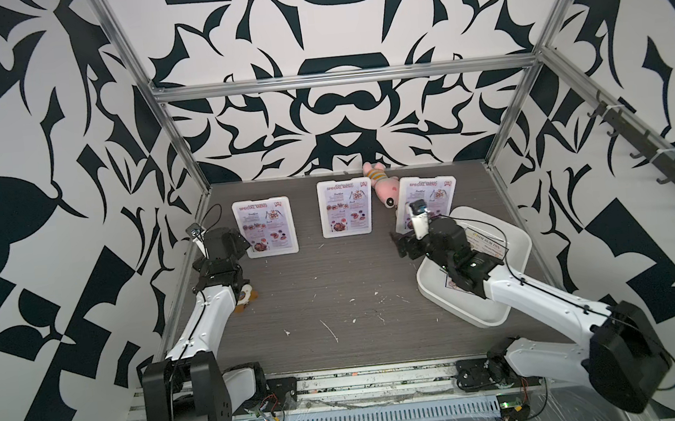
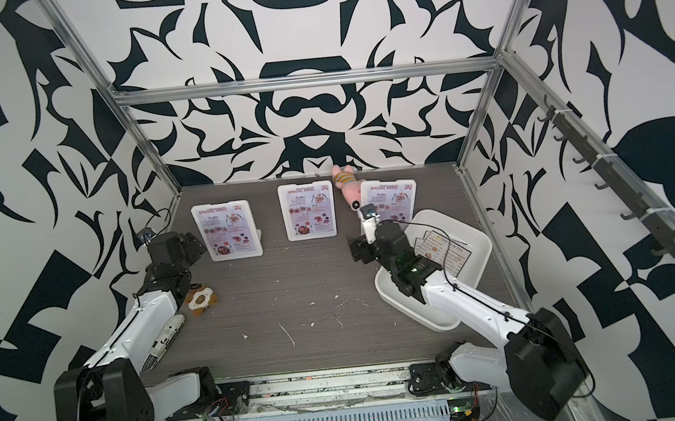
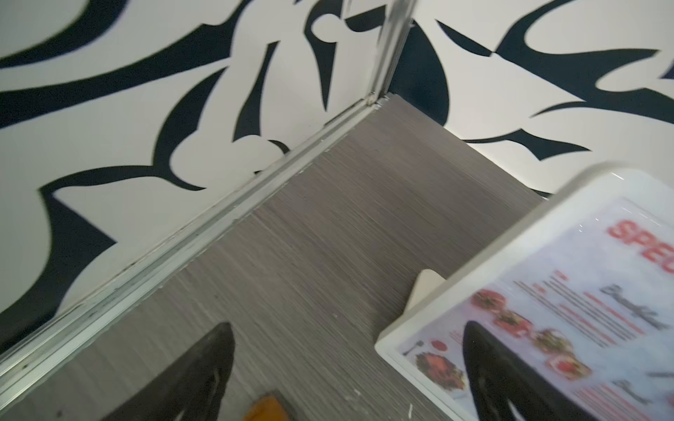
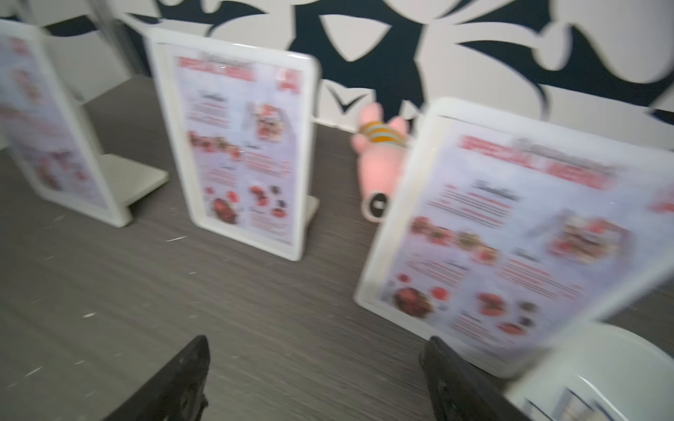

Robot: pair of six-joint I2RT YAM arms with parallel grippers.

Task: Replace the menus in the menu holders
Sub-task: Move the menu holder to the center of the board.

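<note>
Fingers of the left arm (image 3: 204, 375) spread by left menu holder (image 3: 492, 262), fingers of the right arm (image 4: 175, 386) spread by right menu holder (image 4: 392, 233), middle menu holder (image 4: 310, 145) between, long axes upright, pink menus (image 4: 237, 145) facing near, white menus (image 2: 443, 252) in right tray (image 1: 465, 304).

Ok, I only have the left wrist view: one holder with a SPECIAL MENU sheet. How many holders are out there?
Observer: Three in a row: left holder, middle holder and right holder, each showing a SPECIAL MENU sheet.
Operator: Where are the replacement menus?
Observer: DIM SUM INN menus lie in the white tray next to the right holder.
Operator: And the right gripper?
Observer: Open and empty, just in front of the right holder.
</note>
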